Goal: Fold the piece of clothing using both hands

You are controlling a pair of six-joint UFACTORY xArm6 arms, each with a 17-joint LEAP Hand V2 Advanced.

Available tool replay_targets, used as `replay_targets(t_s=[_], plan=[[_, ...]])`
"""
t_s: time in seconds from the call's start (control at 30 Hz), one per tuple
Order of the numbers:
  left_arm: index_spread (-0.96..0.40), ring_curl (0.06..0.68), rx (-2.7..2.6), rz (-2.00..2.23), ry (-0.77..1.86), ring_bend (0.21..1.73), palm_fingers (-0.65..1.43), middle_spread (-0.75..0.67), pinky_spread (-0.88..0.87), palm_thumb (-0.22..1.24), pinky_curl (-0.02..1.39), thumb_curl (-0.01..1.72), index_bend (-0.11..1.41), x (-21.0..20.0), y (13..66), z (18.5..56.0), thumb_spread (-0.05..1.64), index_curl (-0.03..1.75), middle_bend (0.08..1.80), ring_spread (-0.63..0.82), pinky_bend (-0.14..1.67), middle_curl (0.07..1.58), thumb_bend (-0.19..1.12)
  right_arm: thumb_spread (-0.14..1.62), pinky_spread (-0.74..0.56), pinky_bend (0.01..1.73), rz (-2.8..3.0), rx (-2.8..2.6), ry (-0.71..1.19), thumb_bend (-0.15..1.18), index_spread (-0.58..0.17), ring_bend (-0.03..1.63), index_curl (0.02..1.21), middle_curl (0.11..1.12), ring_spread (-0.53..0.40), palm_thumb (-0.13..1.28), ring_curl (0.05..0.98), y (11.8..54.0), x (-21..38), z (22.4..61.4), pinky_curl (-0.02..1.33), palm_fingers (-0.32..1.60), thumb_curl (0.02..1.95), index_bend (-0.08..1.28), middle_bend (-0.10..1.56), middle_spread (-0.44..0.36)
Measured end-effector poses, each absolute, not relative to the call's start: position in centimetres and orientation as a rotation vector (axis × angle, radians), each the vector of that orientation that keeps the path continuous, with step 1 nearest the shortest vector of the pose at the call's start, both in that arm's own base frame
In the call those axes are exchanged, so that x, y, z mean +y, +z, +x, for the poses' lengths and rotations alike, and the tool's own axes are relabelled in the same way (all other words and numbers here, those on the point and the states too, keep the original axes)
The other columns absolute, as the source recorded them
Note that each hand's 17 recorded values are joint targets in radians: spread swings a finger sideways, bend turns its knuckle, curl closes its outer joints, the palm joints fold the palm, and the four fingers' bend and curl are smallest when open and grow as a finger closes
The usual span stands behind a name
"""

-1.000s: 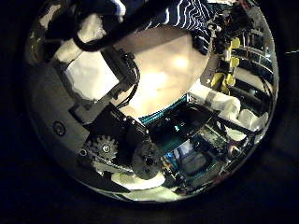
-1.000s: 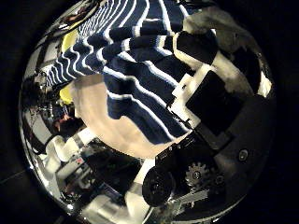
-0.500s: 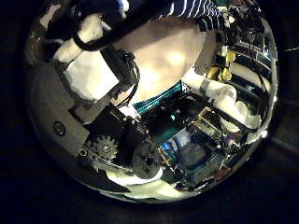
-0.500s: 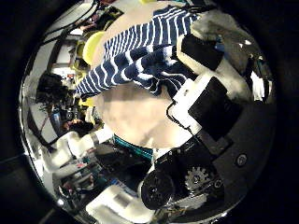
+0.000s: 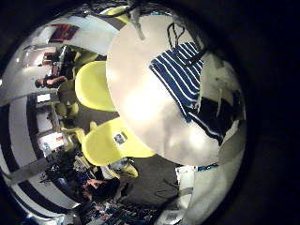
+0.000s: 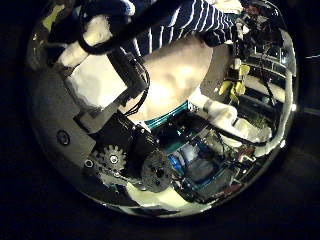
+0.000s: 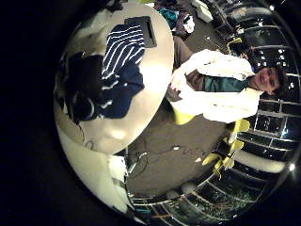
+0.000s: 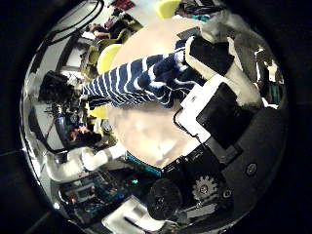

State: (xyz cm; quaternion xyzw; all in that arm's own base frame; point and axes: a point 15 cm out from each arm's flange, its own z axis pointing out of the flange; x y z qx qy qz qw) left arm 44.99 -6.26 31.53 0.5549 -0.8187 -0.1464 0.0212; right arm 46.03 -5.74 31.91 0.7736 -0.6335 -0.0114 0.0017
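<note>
The striped garment (image 8: 136,78) stretches as a band from my right hand's fingers (image 8: 205,54) out over the round table (image 8: 146,141). My right hand (image 8: 219,107) is curled round its near end. In the left thumb side palm view the striped garment (image 6: 185,18) runs past my left hand (image 6: 115,110), whose fingers (image 6: 105,25) are not holding it. The left little finger side palm view shows the garment (image 5: 183,80) over the table (image 5: 141,103). The right little finger side palm view shows it (image 7: 122,52) bunched on the table (image 7: 141,108).
Several chairs (image 5: 103,84) stand beside the round table. The table edge (image 7: 165,85) is near the garment. Equipment and clutter (image 6: 200,160) lie past the table's rim under my left hand.
The right thumb side view has pulled back: the garment filled it before and is now a narrower stretched band. In the left thumb side view more striped cloth shows by the fingers.
</note>
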Motion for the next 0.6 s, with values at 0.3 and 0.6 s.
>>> replay_targets(t_s=[0.3,0.6], plan=[[-0.52,0.54,-2.517,1.755,-0.455,1.36,0.96,-0.74,-0.62,0.79,0.69,0.58,0.18,-6.9,25.1,51.7,1.1,1.58,0.73,-0.46,1.16,1.24,-0.02,1.23,-0.2,1.3,2.398,-1.92,-0.154,-0.01,-0.368,1.43,1.01,0.96,-0.253,1.0,0.83,24.7,-5.6,52.9,1.02,0.86,0.71,1.01,1.29,-0.191],[-0.5,0.538,-2.486,1.832,-0.46,1.34,0.89,-0.74,-0.63,0.73,0.7,0.55,0.18,-6.5,22.6,54.3,1.09,1.57,0.74,-0.47,1.12,1.23,-0.03,1.29,-0.28,1.26,2.398,-1.984,-0.101,-0.03,-0.364,1.47,0.94,0.88,-0.261,0.82,0.81,21.0,-6.7,58.3,1.0,0.49,0.64,0.62,1.13,-0.231]])
